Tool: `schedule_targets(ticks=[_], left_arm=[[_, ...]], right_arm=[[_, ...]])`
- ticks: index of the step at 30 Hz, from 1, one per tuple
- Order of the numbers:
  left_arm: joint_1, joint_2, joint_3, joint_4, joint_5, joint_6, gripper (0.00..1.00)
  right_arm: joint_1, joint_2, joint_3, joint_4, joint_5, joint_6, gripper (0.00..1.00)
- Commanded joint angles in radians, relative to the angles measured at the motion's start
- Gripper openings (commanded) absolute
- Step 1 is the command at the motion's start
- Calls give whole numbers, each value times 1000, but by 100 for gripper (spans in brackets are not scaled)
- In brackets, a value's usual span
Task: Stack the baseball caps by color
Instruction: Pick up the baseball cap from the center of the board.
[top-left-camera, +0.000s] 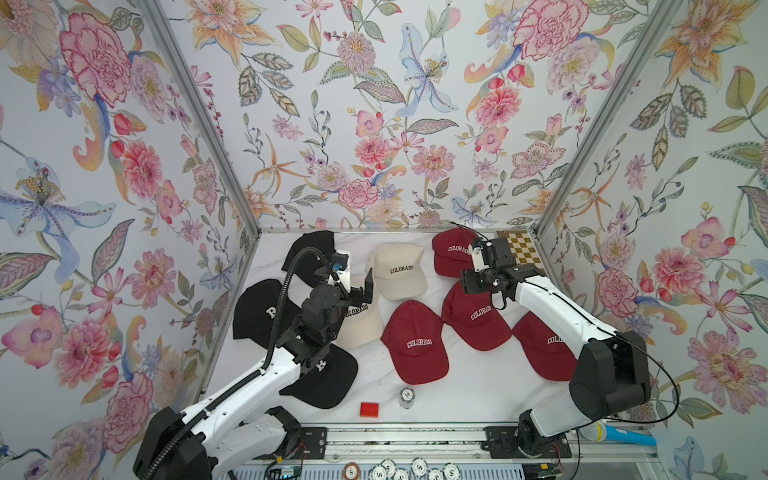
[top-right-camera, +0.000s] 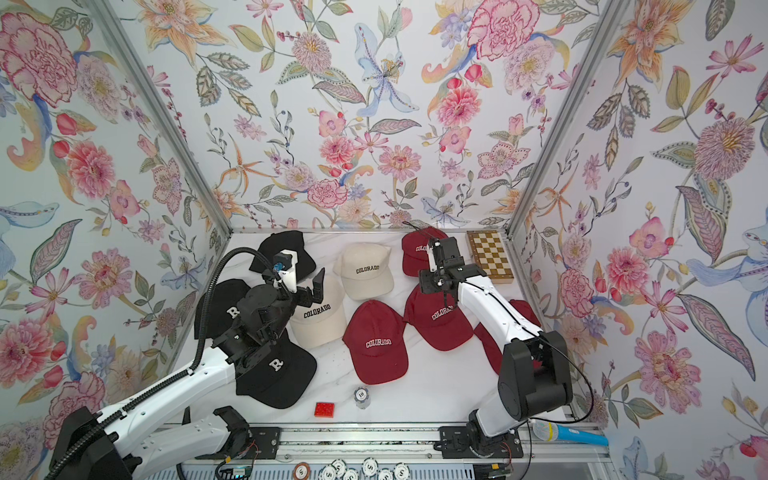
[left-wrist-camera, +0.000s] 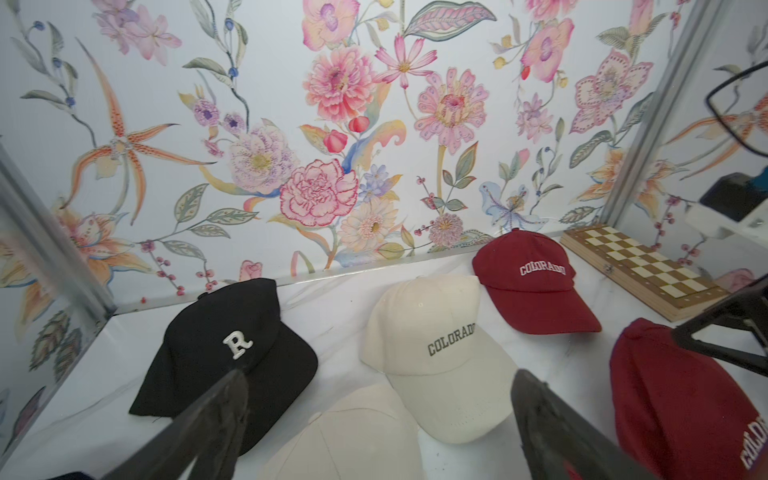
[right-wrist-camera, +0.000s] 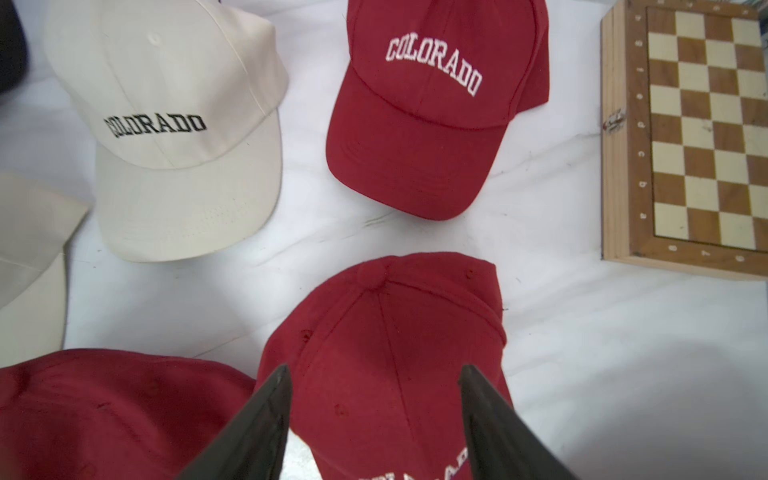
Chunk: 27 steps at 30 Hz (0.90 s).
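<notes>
White marble bench (top-left-camera: 469, 399) boxed in by floral walls (top-left-camera: 374, 104). Black caps (top-left-camera: 266, 309) lie left, cream caps (top-left-camera: 399, 270) centre, maroon caps (top-left-camera: 415, 345) right, leaving a free strip by the near edge. Left jaws hang wide open and empty above a cream cap. Right jaws, partly open, straddle a maroon cap (right-wrist-camera: 386, 332); contact cannot be told.

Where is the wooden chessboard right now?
In both top views the wooden chessboard lies flat in the far right corner of the table, just right of the farthest maroon COLORADO cap.
</notes>
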<state>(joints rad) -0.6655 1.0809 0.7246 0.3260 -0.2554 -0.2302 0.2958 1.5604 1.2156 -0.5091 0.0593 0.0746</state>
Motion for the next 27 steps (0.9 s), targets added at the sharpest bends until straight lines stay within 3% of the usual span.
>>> schedule_targets(ticks=[1,11,27], left_arm=[[-38,51,61,8,144,-13,100],[-84,155,127,27,221,2,100],[-83,182,113,25,251,55,100]], right_arm=[[-23,13,-12,-23,-24,-6,67],[-47,42,-21,-59,-87,10,83],[-33,101,-85,-61,-72,19,77]])
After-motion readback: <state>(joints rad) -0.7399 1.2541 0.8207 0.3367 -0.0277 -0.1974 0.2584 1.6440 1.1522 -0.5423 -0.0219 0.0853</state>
